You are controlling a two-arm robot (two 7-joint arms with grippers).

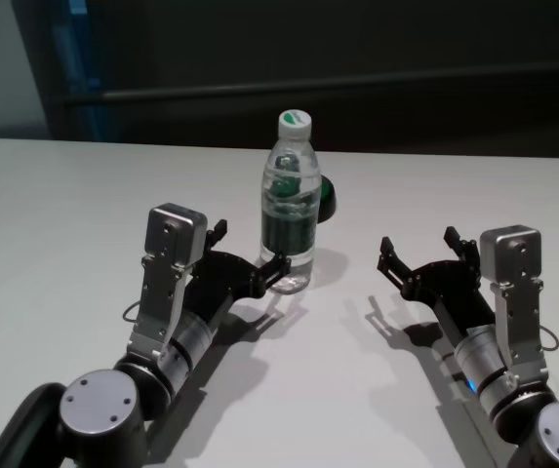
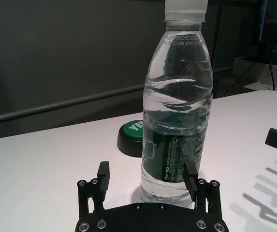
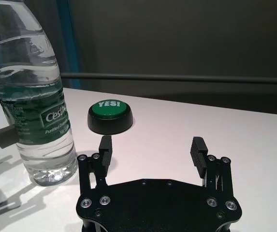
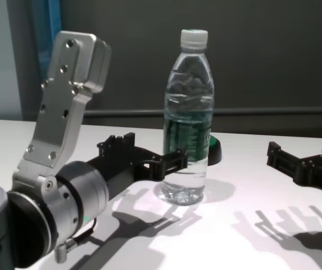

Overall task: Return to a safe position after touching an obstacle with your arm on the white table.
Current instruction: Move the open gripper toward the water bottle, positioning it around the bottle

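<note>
Clear water bottle (image 1: 290, 203), your obstacle, stands partly filled; left gripper (image 1: 248, 251) spread wide, one fingertip (image 2: 191, 176) touching it; right gripper (image 1: 427, 253) released.

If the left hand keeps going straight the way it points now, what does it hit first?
Most likely the water bottle: it stands just ahead of the open left hand, nearest its right finger. Whether they already touch is unclear.

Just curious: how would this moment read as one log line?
left end effector: open, finger at water bottle | right end effector: open, apart | green YES button: behind bottle
</note>
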